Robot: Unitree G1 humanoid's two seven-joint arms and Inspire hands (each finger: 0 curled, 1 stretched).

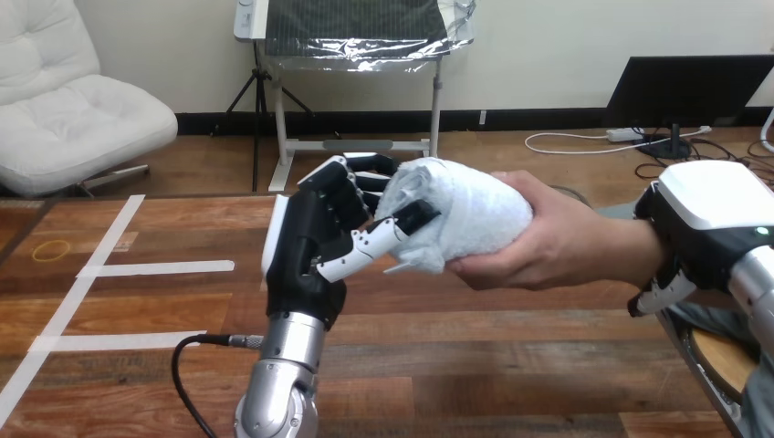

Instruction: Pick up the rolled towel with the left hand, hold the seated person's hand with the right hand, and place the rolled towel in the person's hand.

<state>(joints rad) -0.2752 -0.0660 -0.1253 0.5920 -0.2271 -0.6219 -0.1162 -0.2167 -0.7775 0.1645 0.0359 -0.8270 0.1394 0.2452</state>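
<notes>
The rolled white towel is held up above the wooden table at mid view. My left hand is shut on its left end, fingers curled over the top and thumb pressed against its front. The person's hand comes in from the right and wraps round the towel's right end, so both hands are on it. My right hand sits at the person's wrist, its fingers over the top and its thumb curled beneath, shut round the wrist.
White tape strips mark the table's left part, and a thin yellow ring lies near the left edge. The table's right edge runs close beside my right forearm.
</notes>
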